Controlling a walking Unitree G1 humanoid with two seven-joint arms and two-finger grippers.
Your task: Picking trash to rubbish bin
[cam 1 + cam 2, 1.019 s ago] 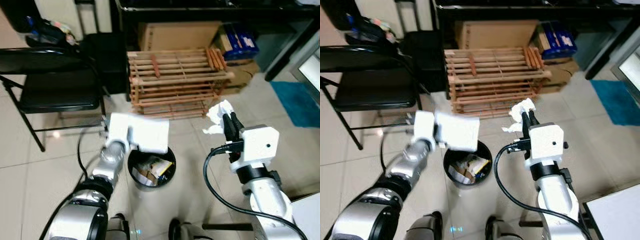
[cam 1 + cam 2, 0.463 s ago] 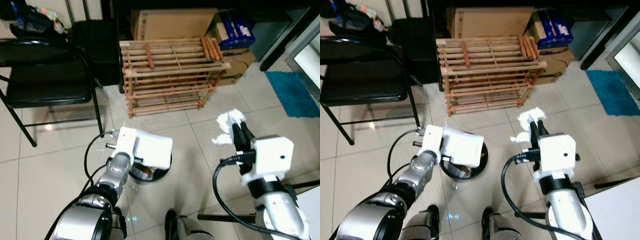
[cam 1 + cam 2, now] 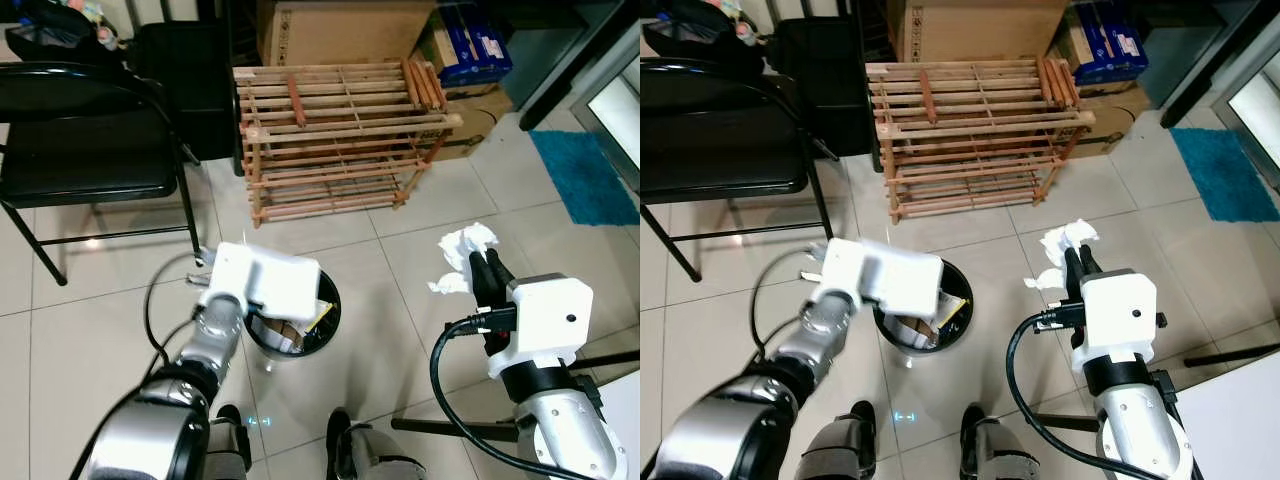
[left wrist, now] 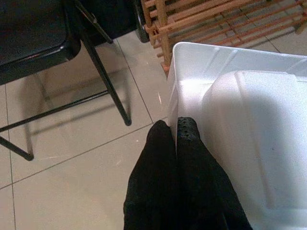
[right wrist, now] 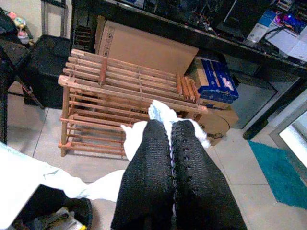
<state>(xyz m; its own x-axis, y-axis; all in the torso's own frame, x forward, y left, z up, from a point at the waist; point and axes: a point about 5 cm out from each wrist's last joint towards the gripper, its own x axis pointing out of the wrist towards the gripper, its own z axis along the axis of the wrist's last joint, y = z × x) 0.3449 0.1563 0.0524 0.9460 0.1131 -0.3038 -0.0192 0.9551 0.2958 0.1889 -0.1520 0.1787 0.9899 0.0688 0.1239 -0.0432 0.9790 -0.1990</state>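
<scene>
My left gripper (image 4: 176, 125) is shut on the rim of a white plastic container (image 3: 272, 283), which it holds over the left side of the round black rubbish bin (image 3: 328, 312). Paper and wrappers lie inside the bin. To the right, my right gripper (image 3: 487, 268) is shut on a crumpled white tissue (image 3: 464, 243), held above the tiled floor well to the right of the bin. In the right wrist view the tissue (image 5: 160, 111) sticks out past the fingertips.
A wooden slatted rack (image 3: 340, 135) stands behind the bin, with cardboard boxes (image 3: 340, 28) beyond it. A black folding chair (image 3: 90, 150) is at the left and a blue mat (image 3: 590, 170) at the far right. My feet (image 3: 345, 450) stand just before the bin.
The camera has shifted, so the whole scene has slid. The white container has moved a little left over the bin, uncovering its right side. The right gripper still holds the tissue.
</scene>
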